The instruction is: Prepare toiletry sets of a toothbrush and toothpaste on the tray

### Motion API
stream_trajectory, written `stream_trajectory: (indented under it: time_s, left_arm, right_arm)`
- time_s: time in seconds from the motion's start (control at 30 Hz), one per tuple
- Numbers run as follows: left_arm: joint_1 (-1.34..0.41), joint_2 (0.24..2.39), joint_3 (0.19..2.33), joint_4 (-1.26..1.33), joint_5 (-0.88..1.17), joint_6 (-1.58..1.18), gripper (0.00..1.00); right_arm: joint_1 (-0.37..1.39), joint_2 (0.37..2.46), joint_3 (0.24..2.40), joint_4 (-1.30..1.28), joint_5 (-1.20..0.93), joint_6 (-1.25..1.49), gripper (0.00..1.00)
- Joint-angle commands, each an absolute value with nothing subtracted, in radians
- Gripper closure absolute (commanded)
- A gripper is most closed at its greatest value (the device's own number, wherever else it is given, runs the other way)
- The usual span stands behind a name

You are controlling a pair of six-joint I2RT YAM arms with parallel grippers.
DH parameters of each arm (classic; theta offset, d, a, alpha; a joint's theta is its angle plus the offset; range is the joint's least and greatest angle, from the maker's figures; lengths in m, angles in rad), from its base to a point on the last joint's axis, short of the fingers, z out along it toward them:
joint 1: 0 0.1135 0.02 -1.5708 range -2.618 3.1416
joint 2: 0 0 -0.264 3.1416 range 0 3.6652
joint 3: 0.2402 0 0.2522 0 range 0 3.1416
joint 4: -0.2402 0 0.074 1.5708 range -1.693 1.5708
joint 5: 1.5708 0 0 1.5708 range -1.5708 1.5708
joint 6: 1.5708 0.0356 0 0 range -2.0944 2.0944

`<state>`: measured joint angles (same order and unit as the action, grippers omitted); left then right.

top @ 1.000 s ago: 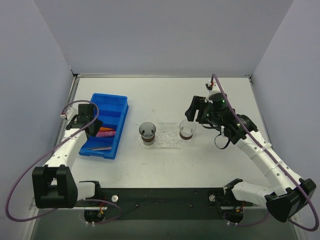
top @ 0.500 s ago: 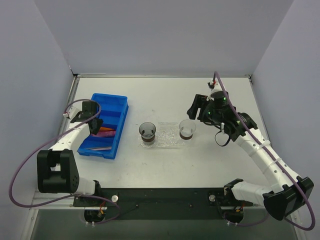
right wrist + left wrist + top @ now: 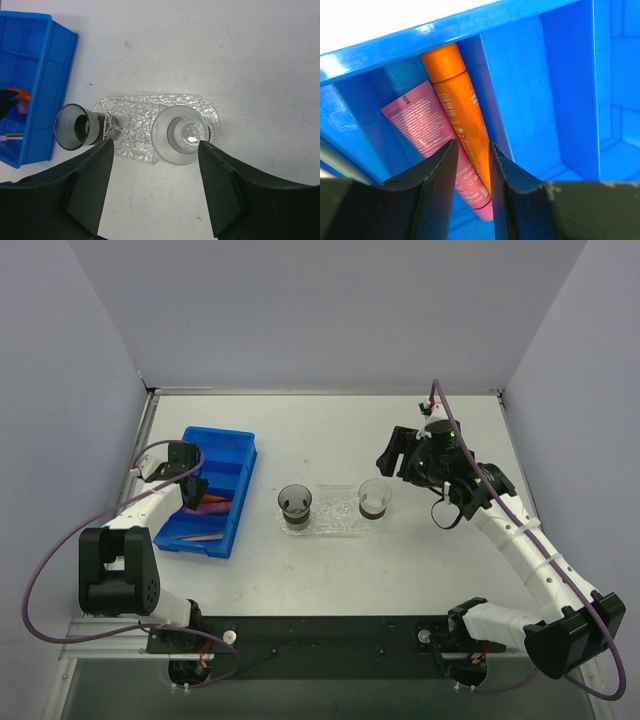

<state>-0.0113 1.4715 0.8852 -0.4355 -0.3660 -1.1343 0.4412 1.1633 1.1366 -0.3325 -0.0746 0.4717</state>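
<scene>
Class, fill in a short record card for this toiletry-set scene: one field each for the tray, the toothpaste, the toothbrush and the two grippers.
tray: clear oval tray, a clear cup on one end, a second cup on the other, no tube or brush on it
toothpaste: orange tube and magenta tube side by side in one blue bin compartment
toothbrush: pale pink toothbrush lying in the bin's near compartment
left gripper: left gripper down in the bin, straddling the orange tube; grip unclear
right gripper: right gripper open, empty, above the tray
</scene>
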Motion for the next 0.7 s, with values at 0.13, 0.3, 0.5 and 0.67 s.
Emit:
stream_trajectory:
  time_s: [0.13, 0.3, 0.5, 0.67]
  left_arm:
    - [-0.006, 1.499, 0.882, -0.353, -0.373, -1.169, 0.59]
    - [-0.006, 1.517, 0.879, -0.344, -0.364, -1.164, 0.6]
    - [-0.006, 1.523, 0.864, -0.345, -0.357, -1.169, 0.6]
    - [-0.006, 1.531, 0.856, -0.347, -0.359, -1.158, 0.61]
  right_arm:
    - [0.422, 1.167, 1.152, -0.301, -0.092, 0.486, 0.37]
    - [0.416, 1.167, 1.149, -0.298, -0.098, 0.492, 0.37]
    - [0.411, 1.167, 1.146, -0.298, -0.104, 0.494, 0.37]
    - [0.408, 1.169, 1.146, -0.296, -0.107, 0.499, 0.37]
